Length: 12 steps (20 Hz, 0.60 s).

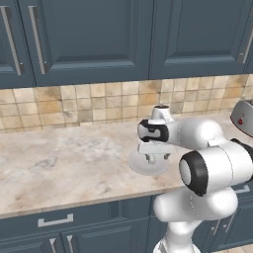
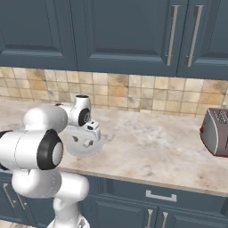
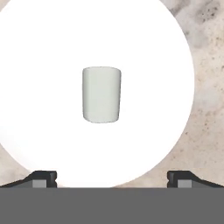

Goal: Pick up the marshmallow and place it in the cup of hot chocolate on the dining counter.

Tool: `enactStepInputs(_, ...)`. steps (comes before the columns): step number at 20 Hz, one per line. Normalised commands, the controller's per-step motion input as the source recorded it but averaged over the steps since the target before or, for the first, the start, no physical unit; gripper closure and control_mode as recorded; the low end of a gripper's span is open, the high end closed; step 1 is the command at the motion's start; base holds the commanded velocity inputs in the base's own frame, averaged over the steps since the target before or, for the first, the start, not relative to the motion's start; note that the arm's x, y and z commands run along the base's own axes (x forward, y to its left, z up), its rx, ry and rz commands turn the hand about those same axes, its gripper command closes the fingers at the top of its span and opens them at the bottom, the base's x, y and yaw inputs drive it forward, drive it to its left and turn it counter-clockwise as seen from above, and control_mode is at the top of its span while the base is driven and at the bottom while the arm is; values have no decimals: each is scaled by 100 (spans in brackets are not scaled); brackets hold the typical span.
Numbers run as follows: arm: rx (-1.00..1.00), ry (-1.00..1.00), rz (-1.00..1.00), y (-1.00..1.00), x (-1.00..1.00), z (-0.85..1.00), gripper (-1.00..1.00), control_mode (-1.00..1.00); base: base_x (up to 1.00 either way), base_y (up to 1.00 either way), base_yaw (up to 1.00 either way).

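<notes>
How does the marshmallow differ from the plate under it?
The marshmallow is a small stubby cylinder lying on its side; the plate is a wide flat disc, far larger. The marshmallow looks pale grey-white in the hand view, the plate bright white. Both are plain and pale, below the open end effector.

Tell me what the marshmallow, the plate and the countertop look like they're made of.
Marshmallow: matte off-white, soft-looking, with rounded edges; likely spongy, though rendered.
Plate: plain white with no pattern; probably glazed ceramic, possibly plastic.
Countertop: beige with mottled veining; looks like polished marble or similar stone.
</notes>
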Motion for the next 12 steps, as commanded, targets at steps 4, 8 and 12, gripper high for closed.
enactStepInputs(4,0,0,0,0,17,-22,-100,-100,0,0,0)
enactStepInputs(8,0,0,0,0,11,-26,-100,-100,0,0,0)
enactStepInputs(12,0,0,0,0,11,-15,-100,-100,0,0,0)
